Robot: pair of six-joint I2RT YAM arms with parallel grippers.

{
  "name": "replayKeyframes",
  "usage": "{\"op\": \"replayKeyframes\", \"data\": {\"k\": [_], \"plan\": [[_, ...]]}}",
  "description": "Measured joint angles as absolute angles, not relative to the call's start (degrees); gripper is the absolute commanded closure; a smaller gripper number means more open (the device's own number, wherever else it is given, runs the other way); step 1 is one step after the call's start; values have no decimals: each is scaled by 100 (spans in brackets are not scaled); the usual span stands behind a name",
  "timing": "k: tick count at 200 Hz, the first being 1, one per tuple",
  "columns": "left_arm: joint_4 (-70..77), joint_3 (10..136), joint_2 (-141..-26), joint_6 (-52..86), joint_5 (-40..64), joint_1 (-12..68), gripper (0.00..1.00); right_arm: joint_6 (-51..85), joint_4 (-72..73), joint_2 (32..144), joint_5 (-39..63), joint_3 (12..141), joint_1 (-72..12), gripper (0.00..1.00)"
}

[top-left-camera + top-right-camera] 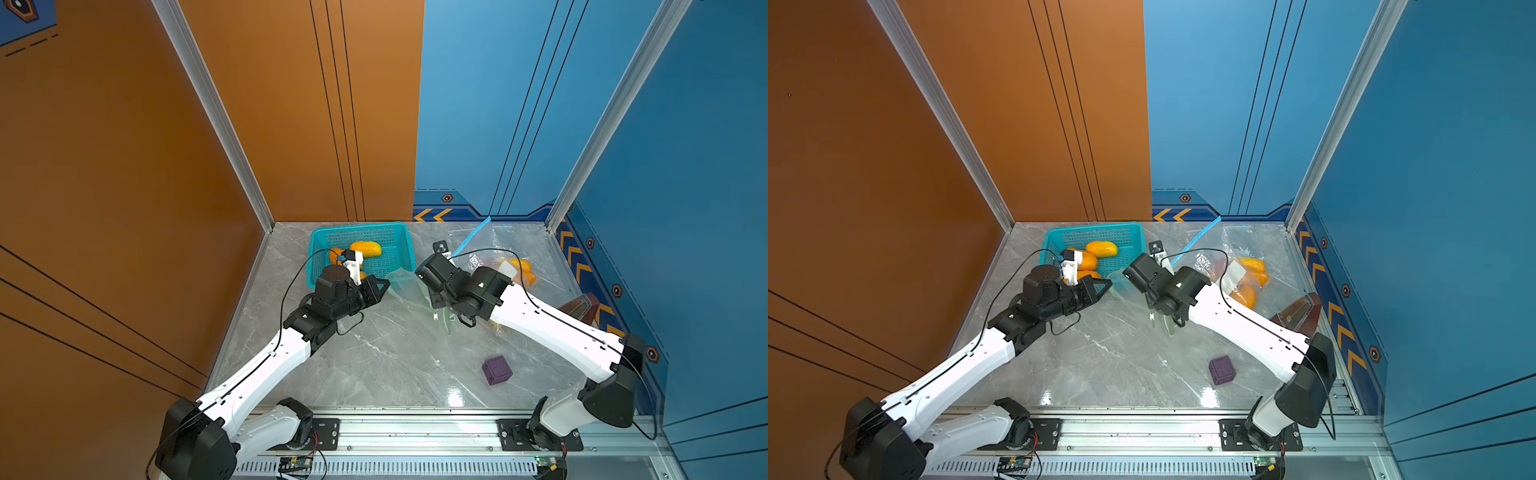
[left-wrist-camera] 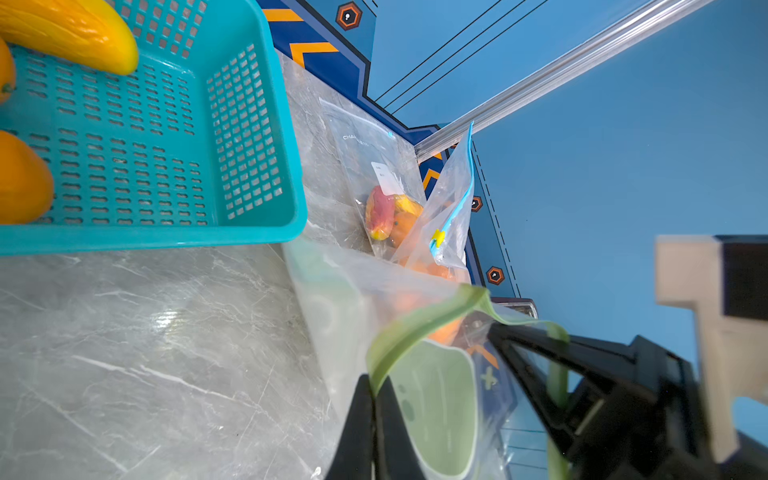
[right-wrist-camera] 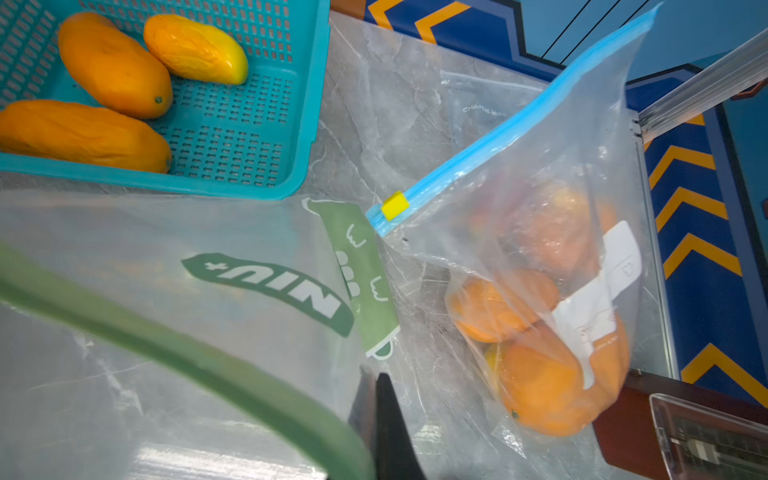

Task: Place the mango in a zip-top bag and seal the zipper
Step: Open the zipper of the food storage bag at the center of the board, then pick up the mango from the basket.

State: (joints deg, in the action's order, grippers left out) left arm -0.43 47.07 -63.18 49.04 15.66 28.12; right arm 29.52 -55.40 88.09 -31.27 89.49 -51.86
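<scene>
Done so far: the green-zip bag (image 3: 257, 282) is lifted off the surface (image 1: 374, 357) and held between the two arms, with its mouth parted.
Not done: no mango shows inside this bag. The orange seen through its film appears to be the fruit in the bag behind it.
Mangoes: three lie in the teal basket (image 3: 307, 124), at (image 3: 112, 66), (image 3: 195, 48) and (image 3: 83, 135), all untouched.
Other bag: a blue-zip bag (image 3: 540, 249) stands just beyond, already holding fruit, with its yellow slider (image 3: 395, 205) at one end of the strip.
Left to do: pick a mango from the basket, drop it into the green-zip bag, then press or slide the zipper shut. By this judgement the task is in its early part.
Left fingers (image 2: 359, 424): closed, pinching the green zipper strip at one lip of the bag.
Right fingers (image 3: 390, 428): closed, apparently on the opposite lip. The contact itself is partly hidden by the film.
Left arm: stretched forward from the near-left base, with its wrist just in front of the basket's near edge and the fingers pointing across toward the right arm.
Right arm: reaches diagonally in from the near-right base, with its wrist bent down over the bag, near the left arm.
</scene>
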Motion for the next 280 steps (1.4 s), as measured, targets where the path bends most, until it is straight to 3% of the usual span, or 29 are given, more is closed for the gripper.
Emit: {"op": "replayKeyframes", "data": {"k": [69,86,111,146,209,247,256,280], "plan": [[-637,5391,-7067,4062,1649,2836,100,2847,-5791,8479,-3085,9155,-5168,100],[-838,5494,-7129,3889,1559,2845,83,2847,-5808,8591,-3061,9164,-5164,100],[-1055,5817,-7247,3581,1376,2838,46,2875,-5859,8954,-3068,9319,-5127,100],[-1081,6125,-7271,3347,1133,2694,28,3028,-5902,9642,-3059,9732,-5041,100],[-1354,6379,-7526,3232,-82,1907,20,3153,-5920,10103,-2950,10202,-5017,100],[-1734,7251,-8816,3240,-740,1581,15,3179,-5920,10108,-2869,10326,-5017,100],[-1793,7459,-9161,3236,-847,1533,8,3194,-5920,10108,-2864,10326,-5013,100],[-2010,7983,-9911,3299,-969,1409,7,3201,-5918,10108,-2847,10324,-5011,100]]}}
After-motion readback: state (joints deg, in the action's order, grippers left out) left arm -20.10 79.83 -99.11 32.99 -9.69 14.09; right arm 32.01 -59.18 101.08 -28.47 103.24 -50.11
